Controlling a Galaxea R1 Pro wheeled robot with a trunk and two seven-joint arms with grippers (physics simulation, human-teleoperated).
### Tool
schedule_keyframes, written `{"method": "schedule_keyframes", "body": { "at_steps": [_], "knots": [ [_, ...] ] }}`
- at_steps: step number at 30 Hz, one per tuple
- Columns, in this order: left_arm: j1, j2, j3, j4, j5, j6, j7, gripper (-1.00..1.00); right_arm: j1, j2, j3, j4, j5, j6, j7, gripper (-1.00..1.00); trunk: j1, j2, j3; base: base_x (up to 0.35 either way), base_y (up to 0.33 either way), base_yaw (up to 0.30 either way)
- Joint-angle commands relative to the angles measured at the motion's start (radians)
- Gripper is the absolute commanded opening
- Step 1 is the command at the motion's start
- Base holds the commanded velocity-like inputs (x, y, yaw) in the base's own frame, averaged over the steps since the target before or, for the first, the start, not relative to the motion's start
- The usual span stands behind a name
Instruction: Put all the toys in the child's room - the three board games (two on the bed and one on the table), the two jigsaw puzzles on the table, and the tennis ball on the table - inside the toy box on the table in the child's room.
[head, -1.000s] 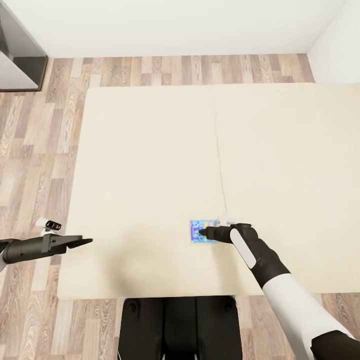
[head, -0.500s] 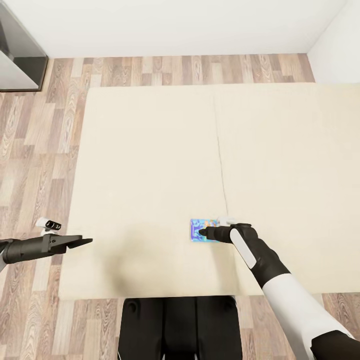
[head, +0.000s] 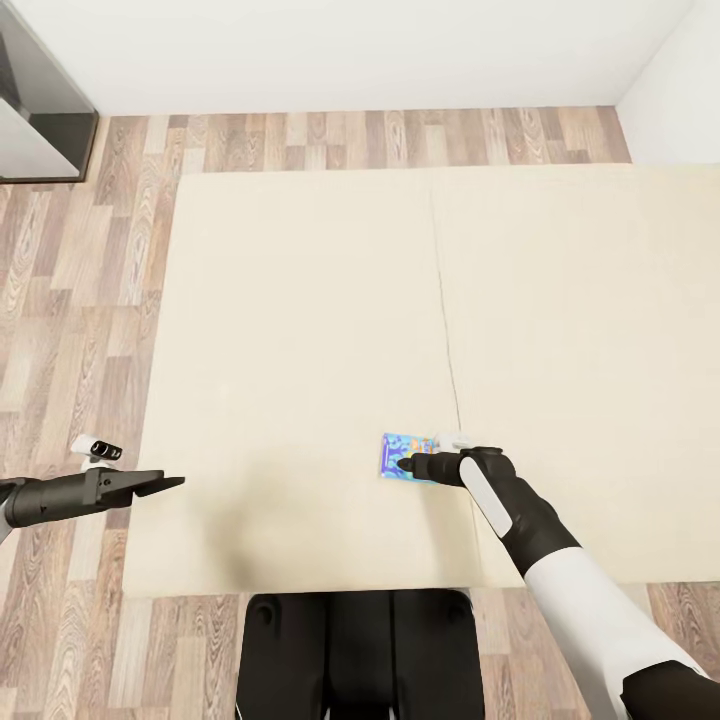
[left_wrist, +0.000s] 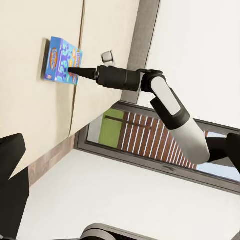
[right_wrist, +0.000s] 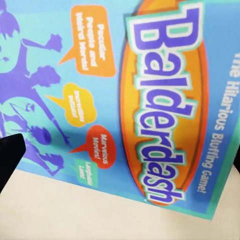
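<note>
Small blue board game (head: 404, 457), lid reading "Balderdash", lies flat on the bed (head: 300, 330) near its front edge, just left of the mattress seam. Right gripper (head: 408, 465) sits low over the box's right side; the wrist view has a dark finger (right_wrist: 10, 155) at each side edge, so the jaws look spread, nothing held. Judgement: a flat box wants the fingers straddling a short edge, pressing into the soft mattress before closing. Left gripper (head: 165, 484) hangs off the bed's left edge; its state I cannot tell.
</note>
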Motion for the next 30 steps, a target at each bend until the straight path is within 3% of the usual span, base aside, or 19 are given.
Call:
{"method": "schedule_keyframes", "body": {
  "at_steps": [1, 30],
  "knots": [
    [-0.001, 0.001, -0.004, 0.0, 0.004, 0.011, -0.003, 1.0, -0.001, -0.001, 0.003, -0.001, -0.008, 0.003, -0.007, 1.0, 0.001, -0.002, -0.001, -0.001, 0.003, 0.0],
    [-0.001, 0.001, -0.005, 0.0, 0.004, 0.011, -0.003, 1.0, -0.001, -0.001, 0.003, -0.001, -0.008, 0.002, -0.007, 1.0, 0.001, -0.002, -0.001, 0.0, 0.035, 0.0]
  ]
}}
